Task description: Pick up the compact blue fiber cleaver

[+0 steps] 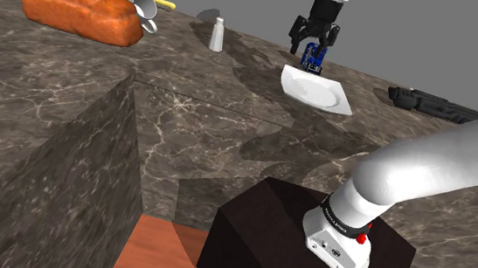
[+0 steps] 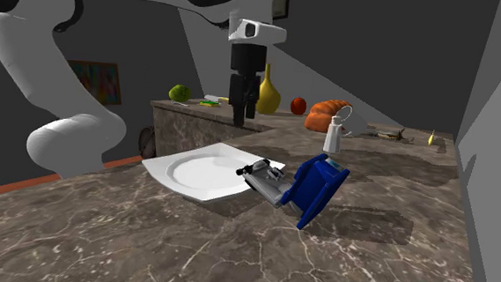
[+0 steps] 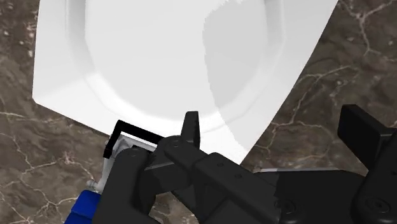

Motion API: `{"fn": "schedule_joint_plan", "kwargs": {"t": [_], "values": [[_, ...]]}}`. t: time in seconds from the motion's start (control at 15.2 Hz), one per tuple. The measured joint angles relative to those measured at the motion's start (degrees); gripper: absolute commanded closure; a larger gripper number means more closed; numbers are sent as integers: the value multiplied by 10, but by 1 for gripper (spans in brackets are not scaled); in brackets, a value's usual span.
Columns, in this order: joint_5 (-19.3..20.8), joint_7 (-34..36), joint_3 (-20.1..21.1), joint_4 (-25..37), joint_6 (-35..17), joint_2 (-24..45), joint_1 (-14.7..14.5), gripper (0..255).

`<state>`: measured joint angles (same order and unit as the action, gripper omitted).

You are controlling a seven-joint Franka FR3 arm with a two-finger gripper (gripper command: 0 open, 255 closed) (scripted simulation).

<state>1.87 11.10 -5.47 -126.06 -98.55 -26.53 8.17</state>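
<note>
The blue cleaver (image 1: 316,58) (image 2: 319,188) is down on the marbled worktop (image 1: 220,127) (image 2: 147,236), close to the far edge in the shoulder view. It sits right at the far corner of the white plate (image 1: 319,93) (image 2: 185,172). From the second exterior view, the chunky blue body tilts on the stone just off the plate. The grey metal end with its thin black frame reaches over the plate's rim.

The gripper (image 1: 315,40) (image 2: 239,113) hangs above the cleaver, fingers pointing down and well spread, nothing between them and nothing in its grasp. In the second exterior view there is clear air between the black fingers and the tool, so no contact. In the wrist view the gripper (image 3: 273,130) looks straight down onto the plate (image 3: 159,57) and the veined stone beside it. A sliver of the blue cleaver (image 3: 83,207) and its black frame shows just outside one finger, not between the two.

Further along that far edge in the shoulder view stands a small pale shaker (image 1: 218,35) (image 2: 334,136). Beyond it, towards the worktop's far left corner, lie a metal cup (image 1: 146,9) and a big brown loaf of bread (image 1: 81,7) (image 2: 328,115). Off towards the right along the same edge lies a dark long object (image 1: 433,102).

The white arm (image 1: 427,170) sweeps in from the dark stand (image 1: 255,235) at the near edge.
</note>
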Motion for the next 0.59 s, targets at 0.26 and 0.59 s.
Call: {"fn": "schedule_joint_plan", "kwargs": {"t": [0.26,0.59], "values": [[4,56,-18,40,-33,69,30,0],[9,125,-42,70,-63,124,67,0]]}}
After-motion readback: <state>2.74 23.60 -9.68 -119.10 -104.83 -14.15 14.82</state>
